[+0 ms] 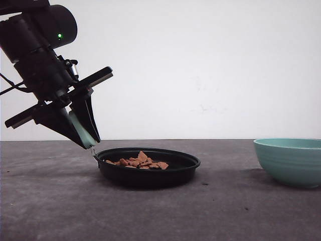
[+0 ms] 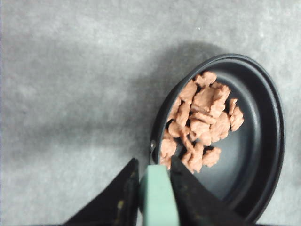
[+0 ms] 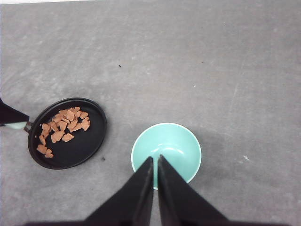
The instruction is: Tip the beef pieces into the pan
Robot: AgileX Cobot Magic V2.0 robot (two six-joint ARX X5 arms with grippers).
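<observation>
A wide stretch of bare grey table (image 1: 225,211) lies open between the pan (image 1: 148,170) and the teal bowl (image 1: 290,160), which stand well apart. The left gripper (image 1: 89,143) blocks the pan's handle side, its fingers clamped on the mint handle (image 2: 157,195). Above the pan nothing stands in the way; the beef pieces (image 1: 138,161) lie low inside it. The right gripper (image 3: 154,162) hangs over the bowl's near rim, jaws almost together.
</observation>
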